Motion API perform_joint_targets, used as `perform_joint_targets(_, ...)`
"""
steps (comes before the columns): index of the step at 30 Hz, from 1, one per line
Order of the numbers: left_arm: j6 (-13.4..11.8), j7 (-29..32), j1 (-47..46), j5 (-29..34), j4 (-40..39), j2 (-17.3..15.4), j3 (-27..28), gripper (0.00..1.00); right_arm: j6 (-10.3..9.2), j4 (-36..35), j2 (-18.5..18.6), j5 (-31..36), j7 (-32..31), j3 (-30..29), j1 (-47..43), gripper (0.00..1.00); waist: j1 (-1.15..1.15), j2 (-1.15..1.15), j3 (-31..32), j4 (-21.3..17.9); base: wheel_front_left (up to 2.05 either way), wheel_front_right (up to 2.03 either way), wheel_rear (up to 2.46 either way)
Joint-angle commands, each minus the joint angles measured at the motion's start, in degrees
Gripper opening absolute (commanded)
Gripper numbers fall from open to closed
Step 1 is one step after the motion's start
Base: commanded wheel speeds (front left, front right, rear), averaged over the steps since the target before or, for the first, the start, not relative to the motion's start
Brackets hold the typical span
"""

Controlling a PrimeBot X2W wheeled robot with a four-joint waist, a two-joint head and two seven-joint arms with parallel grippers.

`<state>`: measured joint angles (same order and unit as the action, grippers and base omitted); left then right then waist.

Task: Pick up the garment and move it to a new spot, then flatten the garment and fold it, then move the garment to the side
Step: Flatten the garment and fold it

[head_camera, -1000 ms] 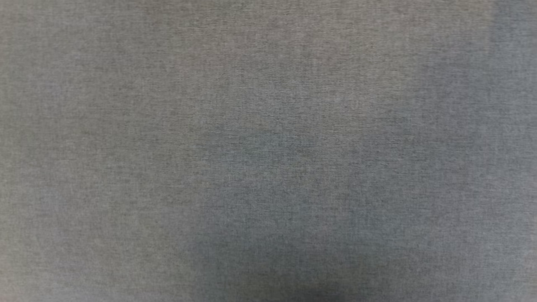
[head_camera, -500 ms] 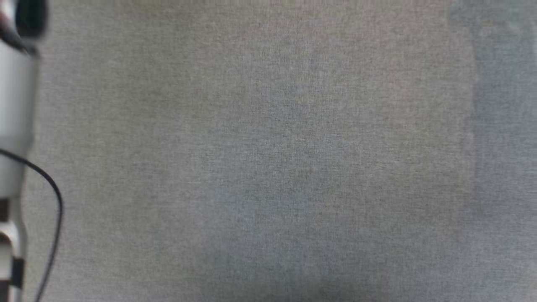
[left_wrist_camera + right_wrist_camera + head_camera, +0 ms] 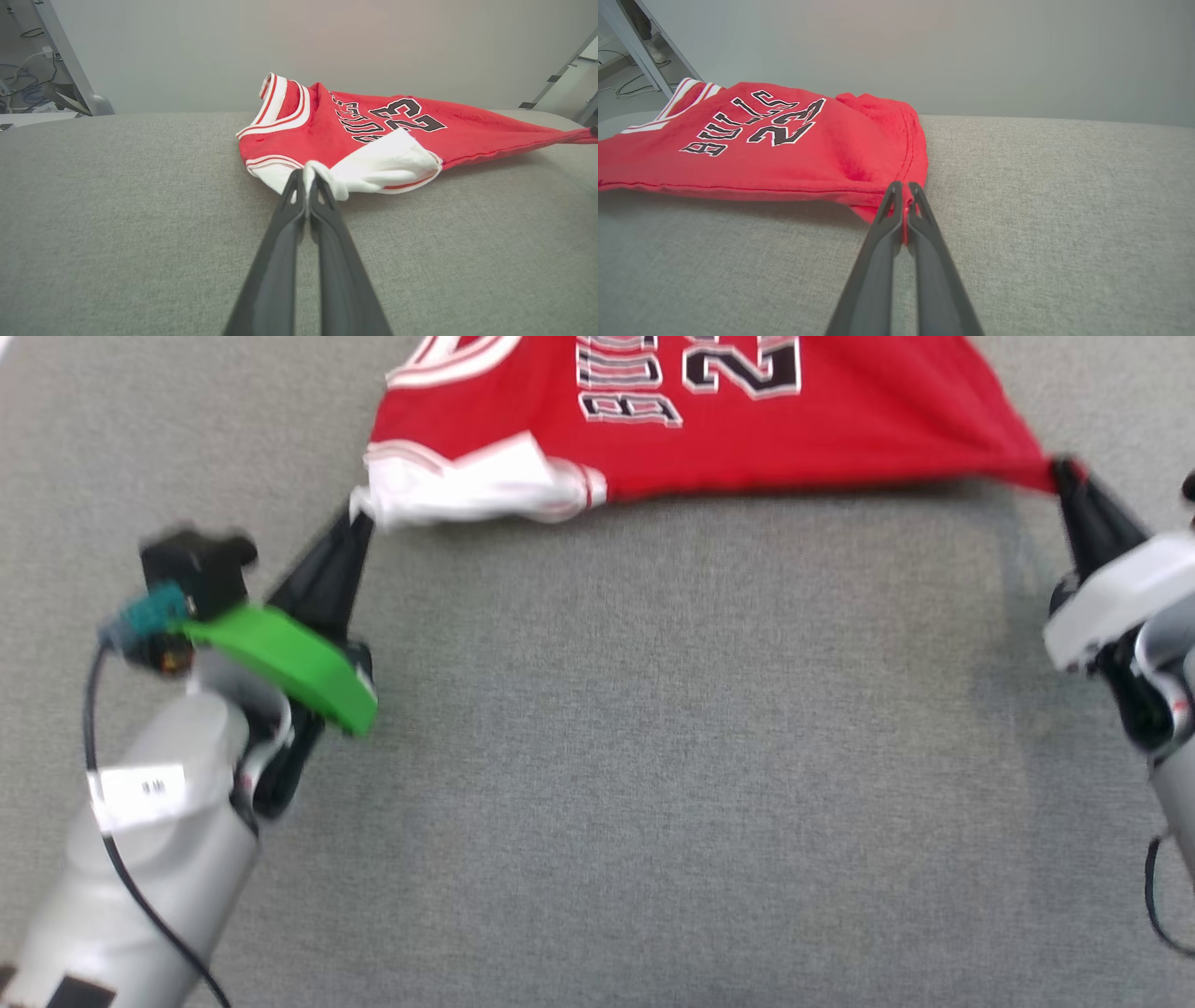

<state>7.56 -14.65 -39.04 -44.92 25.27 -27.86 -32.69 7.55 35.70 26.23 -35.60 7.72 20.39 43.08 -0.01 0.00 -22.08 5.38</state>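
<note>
The garment (image 3: 747, 429), a red jersey with black "BULLS" and 23 lettering, lies stretched across the top of the head view on the grey cloth surface. My left gripper (image 3: 359, 513) is shut on its white sleeve (image 3: 373, 168), pinching the cloth at the fingertips (image 3: 306, 179). My right gripper (image 3: 1060, 471) is shut on the red hem corner (image 3: 878, 205) at the far right. The near edge of the garment (image 3: 761, 140) hangs taut between the two grippers, slightly lifted with a shadow under it. Its collar with white-and-red trim (image 3: 280, 102) points left.
A grey fabric surface (image 3: 653, 756) spreads below the garment. A pale wall stands behind it. Metal frame legs (image 3: 70, 60) and floor cables show at the far left in the wrist views.
The head view has shifted: earlier it held bare grey fabric, then a pale forearm at the left edge. Now both grippers and the garment stretched between them are in it.
</note>
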Motion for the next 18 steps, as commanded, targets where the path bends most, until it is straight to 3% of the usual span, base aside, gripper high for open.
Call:
perform_joint_targets(1, -0.1, -0.3, 2.6, -0.9, 0.5, -0.8, -0.7, 0.00, -0.06, -0.3, 0.6, -1.3, -0.2, 0.8, -2.3, 0.00, 0.01, 0.00, 5.3, 0.5, 0.00, 0.00, 0.00)
perform_joint_targets(11, -0.1, 0.2, 13.0, -6.5, 1.3, -3.7, -4.5, 0.00, -0.06, 0.0, 2.2, -4.9, 1.4, 5.4, -13.4, 0.00, 0.01, 0.00, 11.5, 0.9, 0.00, 0.00, 0.00)
perform_joint_targets(18, -0.1, 2.7, 20.0, -9.9, -2.2, -7.4, -6.2, 0.00, -0.06, 1.0, 2.3, -6.7, 1.5, 6.2, -17.9, 0.00, 0.01, 0.00, 15.4, 0.8, 0.00, 0.00, 0.00)
